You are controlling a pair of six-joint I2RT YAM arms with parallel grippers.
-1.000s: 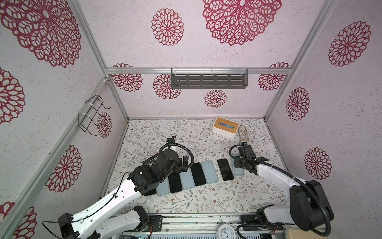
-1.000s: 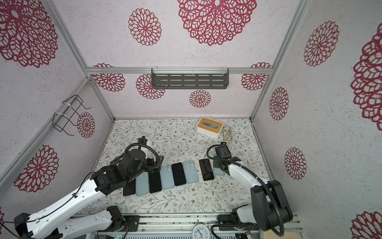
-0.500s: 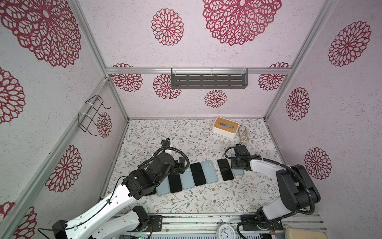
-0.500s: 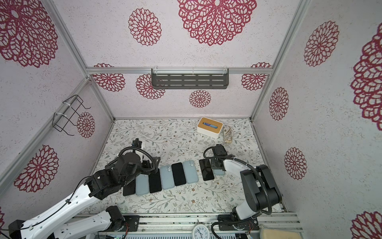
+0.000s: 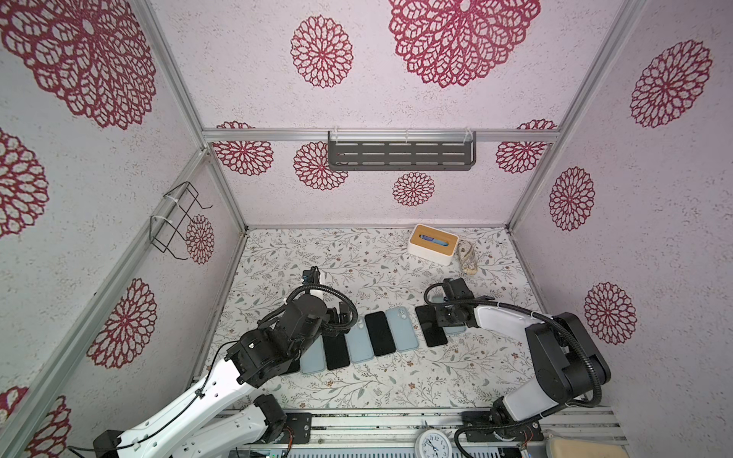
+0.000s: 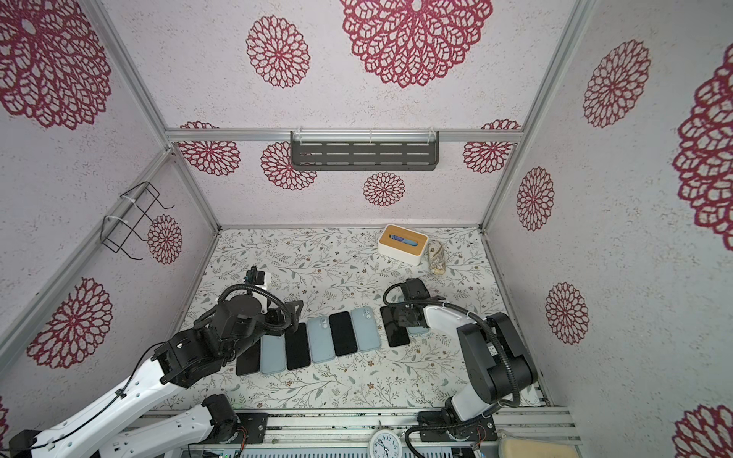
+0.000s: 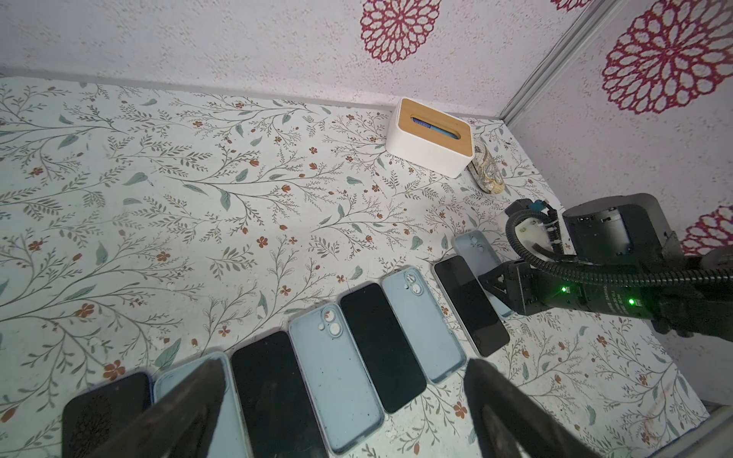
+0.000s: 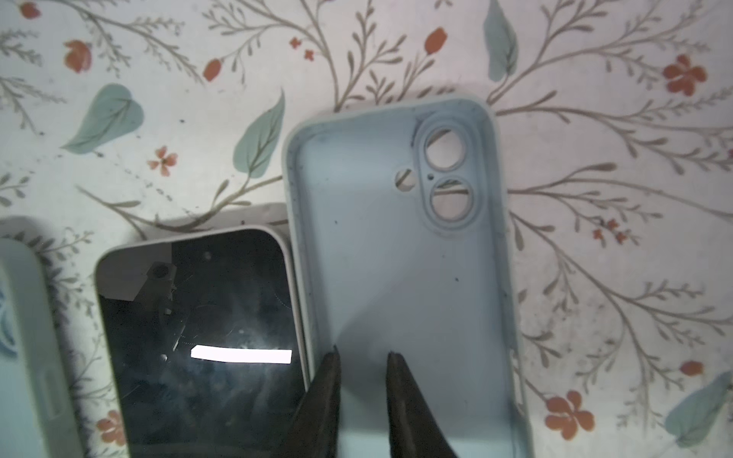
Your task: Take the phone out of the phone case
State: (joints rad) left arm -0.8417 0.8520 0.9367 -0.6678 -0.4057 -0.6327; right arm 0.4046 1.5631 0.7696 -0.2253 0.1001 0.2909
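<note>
The right gripper (image 8: 364,352) is low over the empty pale blue silicone phone case (image 8: 396,257) at the right end of the row. Its two dark fingers (image 8: 400,396) are parted by only a narrow gap. The case floor shows between the tips and nothing is gripped. Both tips sit inside the case, close to the wall nearest the phone; whether they touch the floor cannot be told.

The flat black-screened phone with a pale rim (image 8: 198,337) lies face up on the floral-printed tabletop (image 8: 595,119). It is out of the case and right alongside it, long edges parallel.

In both top views the row runs on to the left: three more pale blue cases (image 6: 322,341) alternate with three more dark phones (image 6: 344,334), all flat and side by side. The left gripper (image 7: 345,363) hangs above the left part of this row, its jaws spread wide and holding nothing.

At the back right stands a white rectangular box with a slotted wooden lid (image 5: 433,244), and a small beige patterned object (image 5: 468,257) lies just beside it.
</note>
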